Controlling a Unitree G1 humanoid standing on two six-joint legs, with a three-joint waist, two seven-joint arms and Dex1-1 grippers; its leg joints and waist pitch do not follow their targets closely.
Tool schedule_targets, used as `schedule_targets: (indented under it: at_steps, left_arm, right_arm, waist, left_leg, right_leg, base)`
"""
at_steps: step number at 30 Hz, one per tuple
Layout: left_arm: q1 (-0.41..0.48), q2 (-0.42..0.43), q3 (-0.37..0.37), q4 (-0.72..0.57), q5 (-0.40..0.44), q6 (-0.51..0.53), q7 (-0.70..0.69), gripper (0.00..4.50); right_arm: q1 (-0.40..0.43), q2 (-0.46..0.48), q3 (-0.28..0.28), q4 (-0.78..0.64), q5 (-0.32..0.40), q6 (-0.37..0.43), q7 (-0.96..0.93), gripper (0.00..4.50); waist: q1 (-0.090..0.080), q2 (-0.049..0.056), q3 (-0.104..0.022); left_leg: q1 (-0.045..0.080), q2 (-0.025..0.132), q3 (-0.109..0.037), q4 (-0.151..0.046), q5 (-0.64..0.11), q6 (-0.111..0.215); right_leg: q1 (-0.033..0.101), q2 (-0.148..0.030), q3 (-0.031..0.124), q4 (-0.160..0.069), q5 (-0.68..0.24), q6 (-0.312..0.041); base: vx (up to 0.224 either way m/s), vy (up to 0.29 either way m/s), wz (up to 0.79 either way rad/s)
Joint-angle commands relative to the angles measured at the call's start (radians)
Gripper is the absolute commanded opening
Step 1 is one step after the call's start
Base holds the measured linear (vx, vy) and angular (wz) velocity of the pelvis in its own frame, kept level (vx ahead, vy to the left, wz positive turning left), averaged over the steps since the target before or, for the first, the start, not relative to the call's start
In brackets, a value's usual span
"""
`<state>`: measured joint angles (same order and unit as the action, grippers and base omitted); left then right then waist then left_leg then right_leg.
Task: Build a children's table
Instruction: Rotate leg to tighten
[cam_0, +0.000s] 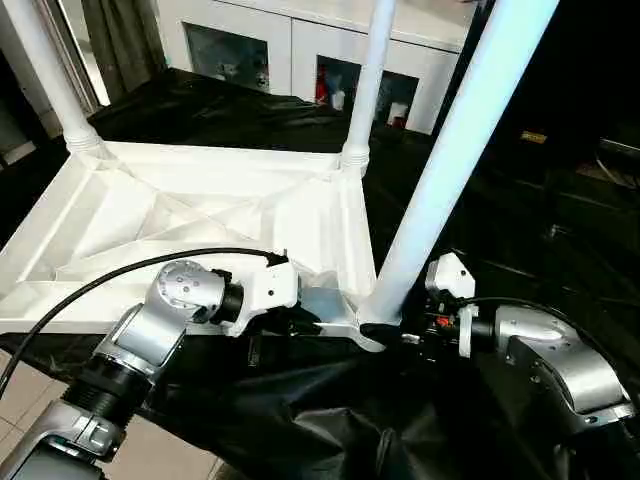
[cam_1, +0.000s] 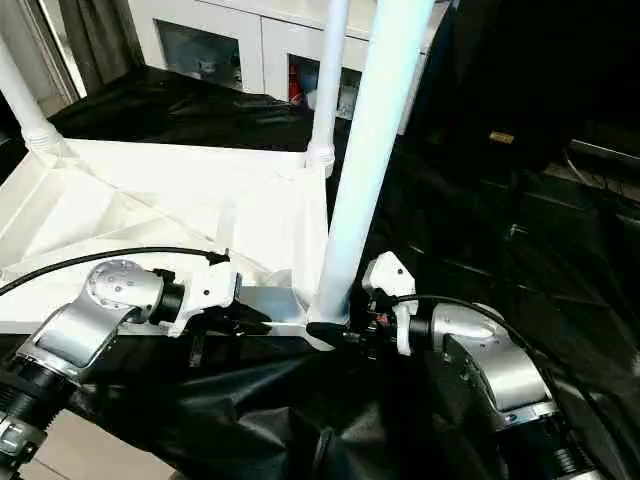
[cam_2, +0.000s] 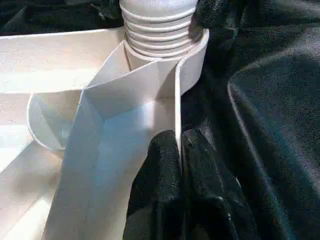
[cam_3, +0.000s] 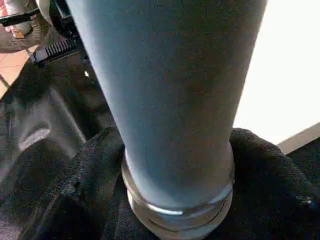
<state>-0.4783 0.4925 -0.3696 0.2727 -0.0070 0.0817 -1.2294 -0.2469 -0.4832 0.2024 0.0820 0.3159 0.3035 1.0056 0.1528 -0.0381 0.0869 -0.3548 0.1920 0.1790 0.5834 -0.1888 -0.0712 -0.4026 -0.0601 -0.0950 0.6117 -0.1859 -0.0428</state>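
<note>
Left gripper (cam_2: 179, 165) was pinched shut on a thin upright rib of the tabletop (cam_0: 190, 215), one black finger on each side of the rib, just beside the near corner socket (cam_0: 365, 325). Right gripper (cam_3: 175, 200) had its two black fingers (cam_3: 80, 185) set around the ribbed base of the near leg (cam_0: 455, 150), one on either side; whether they pressed on the leg or merely flanked it could not be told.

Tabletop: white plastic, rectangular, lying upside down on a black cloth (cam_0: 300, 410), its underside crossed by diagonal and straight stiffening ribs. Near leg: a long white tube, tilted, its ringed lower end seated at the near corner socket. Two further legs stood upright in the far corner sockets, one at the far left (cam_0: 45, 65) and one at the far right (cam_0: 365, 85), each with a ringed collar at its base.

Beyond the table, a white cabinet (cam_0: 300, 40) with glass doors stood against the wall; small objects showed behind the glass but could not be identified. A black cable (cam_0: 90, 285) ran along the left forearm (cam_0: 150, 340).
</note>
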Motion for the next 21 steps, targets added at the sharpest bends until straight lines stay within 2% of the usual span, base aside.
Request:
schedule_targets:
  at_steps: [1, 9, 12, 13, 16, 19, 21]
  left_arm:
    - [-0.003, 0.004, 0.011, -0.037, -0.015, 0.0, 0.008, 0.0]
    - [0.001, 0.009, 0.01, -0.038, -0.008, 0.008, 0.007, 0.0]
    - [-0.004, 0.004, 0.013, -0.024, 0.009, 0.022, 0.038, 0.0]
    - [-0.014, -0.008, 0.02, -0.004, 0.025, 0.047, 0.082, 0.0]
    - [-0.037, -0.039, 0.038, 0.04, 0.047, 0.091, 0.164, 0.0]
    - [-0.081, -0.1, 0.06, 0.112, 0.073, 0.144, 0.292, 0.0]
    - [-0.129, -0.176, 0.076, 0.183, 0.094, 0.202, 0.427, 0.0]
  right_arm:
    - [-0.003, 0.0, -0.004, -0.009, 0.005, 0.003, 0.011, 3.07]
    - [0.01, 0.006, 0.006, 0.009, -0.011, -0.003, 0.006, 2.77]
    - [0.012, 0.028, -0.003, 0.037, -0.028, -0.005, -0.045, 2.76]
    - [0.003, 0.056, -0.019, 0.075, -0.044, -0.015, -0.106, 2.75]
    - [-0.022, 0.12, -0.06, 0.156, -0.067, -0.02, -0.243, 2.75]
    - [-0.07, 0.23, -0.132, 0.262, -0.083, -0.004, -0.477, 2.74]
    - [-0.11, 0.31, -0.147, 0.338, -0.119, -0.005, -0.65, 2.74]
  waist:
    - [0.003, 0.002, -0.073]
    - [0.002, 0.003, -0.075]
    - [0.0, 0.004, -0.074]
    - [-0.001, 0.007, -0.072]
    - [-0.01, 0.006, -0.065]
    - [-0.017, 0.006, -0.064]
    - [-0.021, 0.008, -0.062]
  left_leg:
    - [0.004, 0.051, -0.02, -0.065, -0.125, 0.05]
    - [0.003, 0.049, -0.02, -0.063, -0.111, 0.057]
    - [0.002, 0.049, -0.021, -0.063, -0.116, 0.052]
    - [0.002, 0.049, -0.021, -0.064, -0.125, 0.049]
    - [0.008, 0.046, -0.021, -0.068, -0.185, 0.02]
    - [0.002, 0.043, -0.03, -0.074, -0.204, -0.007]
    - [0.012, 0.041, -0.027, -0.073, -0.225, -0.017]
  right_leg:
    - [0.058, -0.103, 0.069, -0.069, -0.184, -0.162]
    - [0.06, -0.102, 0.068, -0.063, -0.142, -0.177]
    - [0.06, -0.103, 0.067, -0.064, -0.151, -0.177]
    - [0.058, -0.102, 0.067, -0.066, -0.164, -0.176]
    - [0.054, -0.105, 0.065, -0.083, -0.291, -0.155]
    - [0.06, -0.109, 0.061, -0.092, -0.393, -0.112]
    - [0.049, -0.108, 0.062, -0.104, -0.447, -0.094]
  base:
    - [0.0, 0.0, 0.0]
    - [0.0, 0.0, 0.0]
    - [0.0, 0.0, 0.0]
    - [0.0, 0.0, 0.0]
    - [0.0, 0.0, 0.0]
    - [-0.019, 0.001, -0.03]
    - [0.0, 0.0, 0.0]
